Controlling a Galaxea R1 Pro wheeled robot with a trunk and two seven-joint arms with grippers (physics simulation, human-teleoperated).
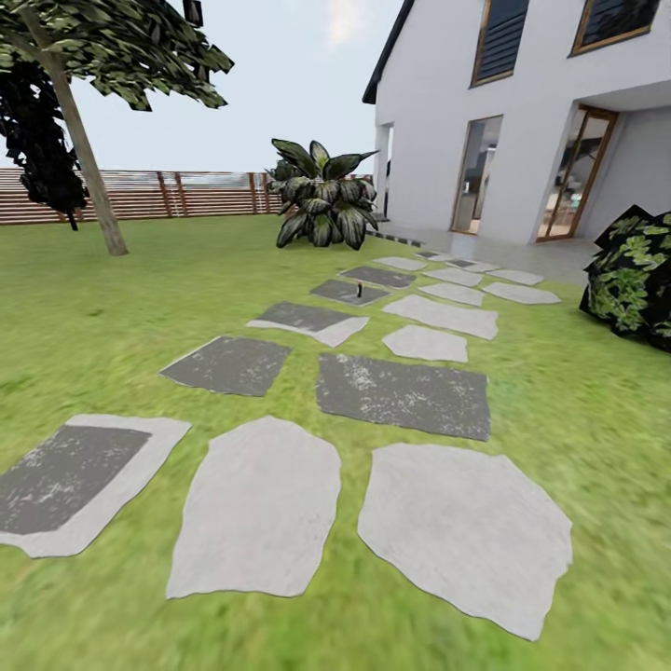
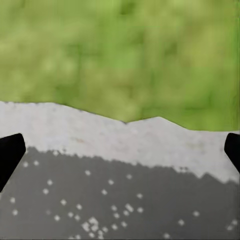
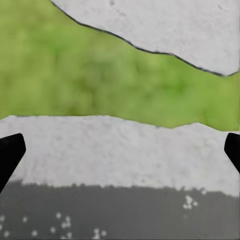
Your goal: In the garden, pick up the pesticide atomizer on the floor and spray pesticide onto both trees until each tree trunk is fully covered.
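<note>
Landmark: the stone paving path (image 1: pixel 401 391), running from the near foreground up to the white house (image 1: pixel 485 112).

The lawn (image 1: pixel 121 317) is spreading on both sides of the path, closed off beyond its far end by a slatted fence (image 1: pixel 177 193). One grey-trunked tree (image 1: pixel 84 149) is standing left of the path, near that fence — likely a spraying target.

A small dark upright object (image 1: pixel 359 290) is sitting on a far slab of the path; too small to identify — possibly the atomizer.

Left pincer (image 2: pixel 120 150) and right pincer (image 3: pixel 120 150) are both hanging wide open over slab edges, gripping nothing, presumably because the robot is in transit with nothing in reach.
</note>
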